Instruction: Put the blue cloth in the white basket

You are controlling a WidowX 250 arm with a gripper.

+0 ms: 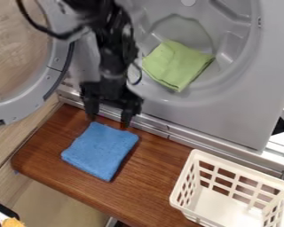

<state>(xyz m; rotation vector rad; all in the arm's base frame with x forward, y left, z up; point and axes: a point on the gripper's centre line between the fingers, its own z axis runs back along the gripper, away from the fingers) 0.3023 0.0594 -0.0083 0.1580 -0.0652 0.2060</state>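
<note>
We see the black two-finger gripper hanging down over the back part of the brown wooden board, in front of the grey laundry machine. It is released: its two fingers stand well apart, one to each side, with their tips pointing down at the board. The tips are just beside the back edge of the folded blue cloth, near its back corner; whether either tip touches the fabric we cannot tell.

The blue cloth lies flat on the board, folded into a rough square with soft, rounded corners. It sits turned at a slant, one corner pointing towards the camera view's lower edge, and we can make out a slightly fuzzy surface, a few shallow dents and a dark shadow along its right side. It is outside the white plastic basket, well apart from it. We find that basket upright at the lower right of the camera view, its walls a grid of rectangular holes and its open top facing up.

Behind the board, we see a folded light green cloth inside the machine's round opening. The machine's round door stands open at the left, and a metal strip runs between the board and the machine's front.
</note>
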